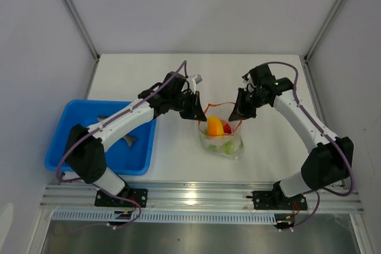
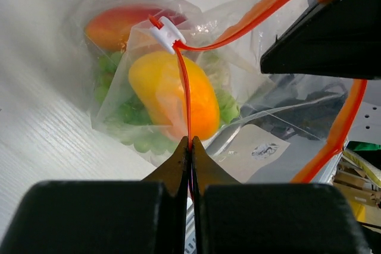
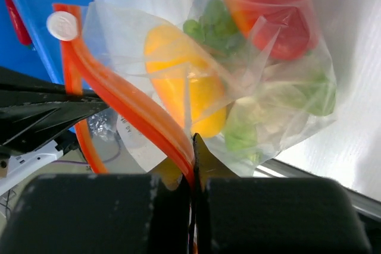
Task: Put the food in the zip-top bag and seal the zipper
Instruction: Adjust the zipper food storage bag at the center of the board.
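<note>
grey fish (image 1: 128,140): partly under left arm (image 1: 119,121) | red-orange fruit (image 3: 268,10): cut by top edge

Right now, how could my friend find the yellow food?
On the white table, right of the blue tray, find the clear bag with a red strip. Inside, it is the only yellow piece, beside a red-orange fruit and green bits.

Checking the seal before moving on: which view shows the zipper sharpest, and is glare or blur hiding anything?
Left wrist: zipper sharp, table washed out. Right wrist: zipper and food soft. Top external: even light, glare only on the front rail, zipper tiny.
</note>
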Available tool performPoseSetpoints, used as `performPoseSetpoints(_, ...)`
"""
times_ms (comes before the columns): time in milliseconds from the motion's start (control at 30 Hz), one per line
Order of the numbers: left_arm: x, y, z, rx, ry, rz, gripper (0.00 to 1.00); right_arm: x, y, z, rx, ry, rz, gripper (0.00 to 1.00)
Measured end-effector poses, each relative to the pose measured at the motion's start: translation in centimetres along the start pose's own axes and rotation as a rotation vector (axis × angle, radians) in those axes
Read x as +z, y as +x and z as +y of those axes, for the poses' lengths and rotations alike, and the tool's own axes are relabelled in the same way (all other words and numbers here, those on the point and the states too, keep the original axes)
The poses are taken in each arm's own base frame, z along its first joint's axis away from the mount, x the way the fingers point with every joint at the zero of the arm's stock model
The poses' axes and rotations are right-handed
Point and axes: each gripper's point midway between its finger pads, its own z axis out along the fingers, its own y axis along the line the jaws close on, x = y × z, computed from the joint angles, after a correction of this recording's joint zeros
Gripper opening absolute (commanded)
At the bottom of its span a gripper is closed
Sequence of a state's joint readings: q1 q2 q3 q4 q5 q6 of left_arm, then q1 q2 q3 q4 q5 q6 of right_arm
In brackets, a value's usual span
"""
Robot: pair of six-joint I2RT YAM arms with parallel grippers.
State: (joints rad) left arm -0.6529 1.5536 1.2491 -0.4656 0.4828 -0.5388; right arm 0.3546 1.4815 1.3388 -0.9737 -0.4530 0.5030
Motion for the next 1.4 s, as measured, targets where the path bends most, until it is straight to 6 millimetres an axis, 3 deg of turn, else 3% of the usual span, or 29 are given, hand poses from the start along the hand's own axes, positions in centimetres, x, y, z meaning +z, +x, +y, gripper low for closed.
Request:
performPoseSetpoints(167,-2.1,-0.9,-2.4,0.044,0.068,-0.053,0.01,-3.4,-1.6,3.2,-0.114,-0.081,-0.114,0.00)
performPoseSetpoints(300,-3.6,-1.9,-4.3,0.081,0.122,-0.100,0.01,-6.0,-1.1,4.5,-0.172,-0.139,-0.201,0.00)
performPoseSetpoints(367,-2.8,-2.0,-3.9,0.069,0.109,-0.085,0.01,-5.3,-0.8,3.7,-0.165,-0.125,-0.196,0.00)
performPoseSetpoints(433,-1.1,-1.6,-2.4,0.037,0.078,-0.041,0.00,-3.3,-0.4,2.1,-0.139,-0.086,-0.154,0.00)
performPoseSetpoints(500,0.7,-0.6,-0.4,-0.003,0.042,0.012,0.01,-0.5,-0.2,-0.2,-0.099,-0.019,-0.083,0.00)
performPoseSetpoints(600,2.1,1.3,2.1,-0.058,-0.012,0.081,0.01,1.6,-0.2,-2.4,-0.073,0.053,-0.019,0.00)
performPoseSetpoints(667,1.5,1.3,1.9,-0.056,-0.012,0.077,0.01,1.1,-0.5,-2.3,-0.097,0.073,-0.024,0.00)
performPoseSetpoints(800,-2.2,-0.6,-1.3,0.022,0.034,-0.052,0.01,-2.9,-2.3,2.2,-0.212,0.011,-0.165,0.00)
performPoseSetpoints(867,-4.6,-1.6,-3.3,0.068,0.071,-0.128,0.01,-5.3,-2.0,4.0,-0.243,-0.042,-0.241,0.00)
performPoseSetpoints(933,-5.3,-2.2,-4.3,0.087,0.095,-0.154,0.01,-6.7,-1.5,4.3,-0.242,-0.074,-0.291,0.00)
performPoseSetpoints(1033,-4.0,-2.7,-4.1,0.077,0.093,-0.128,0.01,-5.5,-0.8,2.9,-0.197,-0.055,-0.268,0.00)
performPoseSetpoints(1133,-0.3,-1.2,-0.9,0.006,0.027,-0.016,0.01,-2.2,-0.6,0.6,-0.135,0.024,-0.164,0.00)
performPoseSetpoints(1200,0.6,0.0,0.4,-0.029,-0.007,0.040,0.01,-0.3,-0.6,-0.4,-0.110,0.069,-0.108,0.00)
performPoseSetpoints(1267,0.4,0.4,0.6,-0.037,-0.018,0.057,0.00,-0.2,-0.4,-0.7,-0.113,0.092,-0.099,0.00)
performPoseSetpoints(1400,-0.3,-0.3,-0.3,-0.012,-0.007,0.044,0.01,-2.6,-0.5,0.2,-0.120,0.052,-0.162,0.00)
